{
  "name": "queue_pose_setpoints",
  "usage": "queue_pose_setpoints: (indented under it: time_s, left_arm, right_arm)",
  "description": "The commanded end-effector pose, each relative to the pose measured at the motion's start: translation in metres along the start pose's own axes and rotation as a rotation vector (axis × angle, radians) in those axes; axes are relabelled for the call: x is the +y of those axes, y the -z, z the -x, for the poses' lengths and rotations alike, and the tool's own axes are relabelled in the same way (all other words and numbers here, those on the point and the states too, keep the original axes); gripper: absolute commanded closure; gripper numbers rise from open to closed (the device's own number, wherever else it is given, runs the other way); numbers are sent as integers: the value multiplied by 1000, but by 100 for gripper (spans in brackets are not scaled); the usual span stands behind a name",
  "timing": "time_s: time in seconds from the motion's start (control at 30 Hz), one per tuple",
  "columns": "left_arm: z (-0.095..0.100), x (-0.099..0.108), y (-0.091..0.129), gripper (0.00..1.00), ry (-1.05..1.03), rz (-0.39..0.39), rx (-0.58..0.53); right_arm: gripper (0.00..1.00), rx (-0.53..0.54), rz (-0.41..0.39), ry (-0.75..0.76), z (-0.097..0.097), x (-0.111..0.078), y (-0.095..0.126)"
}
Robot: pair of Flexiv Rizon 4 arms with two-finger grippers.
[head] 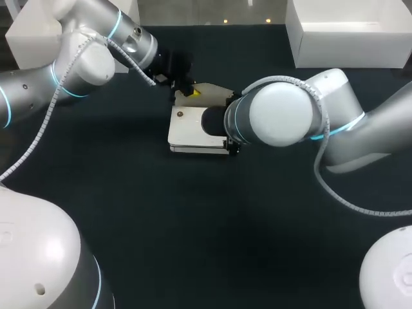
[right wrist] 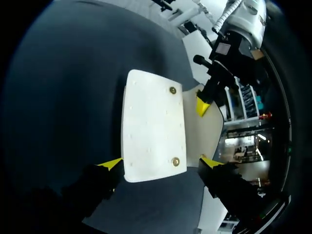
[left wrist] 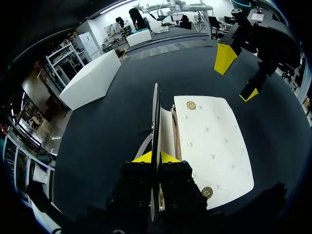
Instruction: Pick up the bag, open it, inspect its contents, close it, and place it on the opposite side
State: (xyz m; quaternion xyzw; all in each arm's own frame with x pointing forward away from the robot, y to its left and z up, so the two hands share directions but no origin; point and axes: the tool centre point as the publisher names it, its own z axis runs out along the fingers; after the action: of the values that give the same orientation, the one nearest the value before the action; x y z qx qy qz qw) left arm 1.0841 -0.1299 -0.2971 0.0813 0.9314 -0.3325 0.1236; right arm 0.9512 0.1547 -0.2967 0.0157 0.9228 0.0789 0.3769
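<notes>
The white bag (head: 190, 132) lies flat in the middle of the dark table, two brass studs on its top face (right wrist: 153, 122). Its flap (left wrist: 155, 122) stands up on edge, and my left gripper (left wrist: 156, 157) is shut on that thin flap. From the head view the left gripper (head: 185, 89) sits at the bag's far side. My right gripper (right wrist: 161, 163) is open and wide, with the bag's near end between its fingers (right wrist: 111, 164) and one fingertip right at the bag's edge. From above, the right arm's wrist (head: 277, 112) hides its fingers and the bag's right part.
A large white box (head: 347, 32) stands at the back right of the table, and another white box (head: 32, 32) at the back left. Dark bare tabletop (head: 212, 219) stretches in front of the bag.
</notes>
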Motion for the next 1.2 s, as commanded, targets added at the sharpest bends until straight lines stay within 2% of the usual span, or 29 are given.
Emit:
queue_pose_setpoints:
  time_s: [0.03,0.13,0.2,0.6,0.97,1.2]
  left_arm:
    - [-5,-9,16,100,11,-4,3]
    - [-9,-15,23,100,13,-6,7]
    - [-11,-19,26,100,12,-3,6]
    - [-26,-36,36,100,3,7,17]
    - [-27,-38,39,100,1,14,10]
    - [-27,-38,39,100,1,14,10]
  right_arm:
    - [55,-3,-23,-12,9,1,16]
    - [84,-9,-34,-21,16,1,19]
    - [100,-13,-37,-25,21,1,22]
    - [100,-35,-24,-13,35,6,33]
    - [100,-37,-19,-26,50,5,35]
    - [100,-45,-16,-26,51,8,37]
